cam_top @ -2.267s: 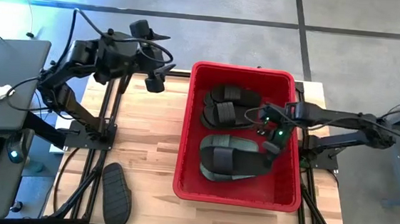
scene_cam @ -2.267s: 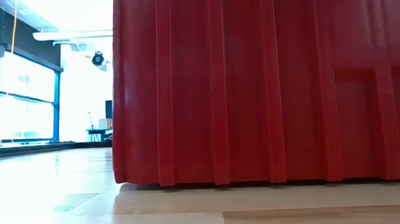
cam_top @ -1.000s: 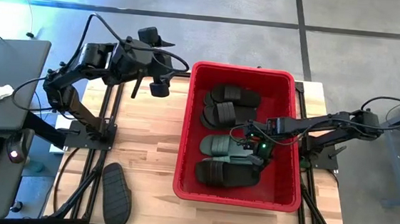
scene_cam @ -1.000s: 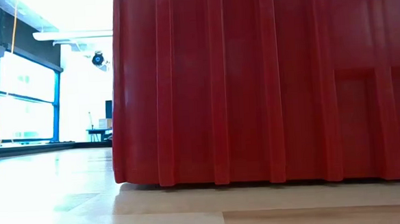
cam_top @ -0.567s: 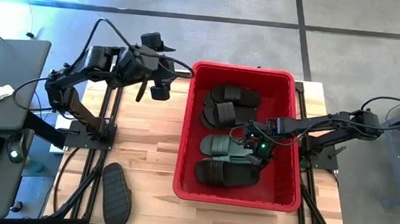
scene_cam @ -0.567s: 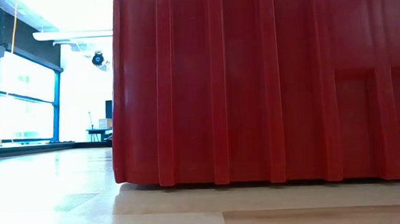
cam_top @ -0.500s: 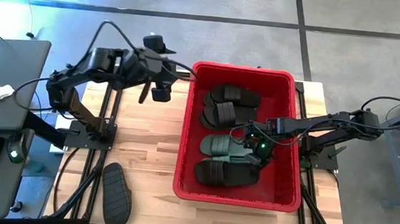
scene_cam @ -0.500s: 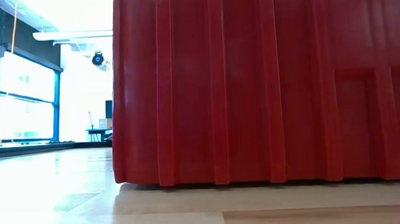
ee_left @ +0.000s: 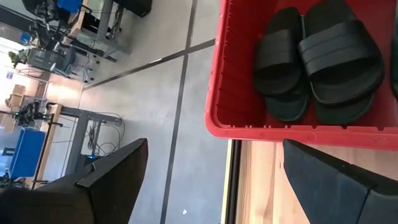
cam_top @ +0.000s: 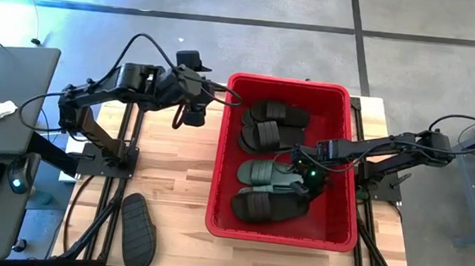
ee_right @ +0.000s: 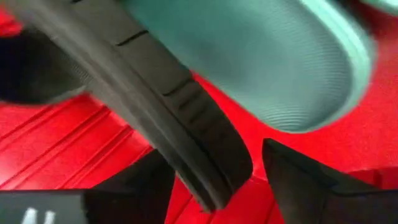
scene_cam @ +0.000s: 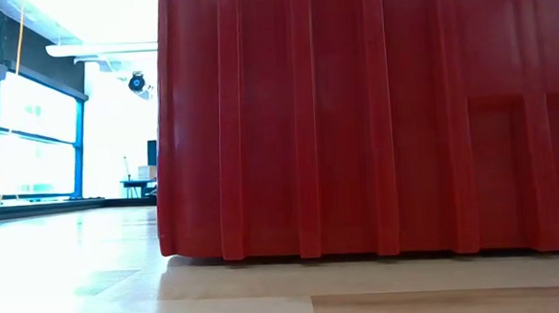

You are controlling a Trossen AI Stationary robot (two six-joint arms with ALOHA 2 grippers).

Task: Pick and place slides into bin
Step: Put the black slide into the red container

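I see a bright red bin [cam_top: 342,99] with ribbed walls on the pale, plank-striped wooden table [cam_top: 171,162]. Inside, toward the bin's far end, lie two black slides [cam_top: 269,124] with ribbed straps; nearer sit two dark green slides [cam_top: 268,174] and a black one [cam_top: 267,205]. A dark slide [cam_top: 138,230] lies at the table's near left edge.

A red rectangular bin [cam_top: 218,148] sits on the table, holding two black slides [cam_top: 270,125] side by side, two green slides [cam_top: 270,173] and another black slide [cam_top: 267,205]. One dark slide [cam_top: 138,230] lies outside, near the table's front-left edge.
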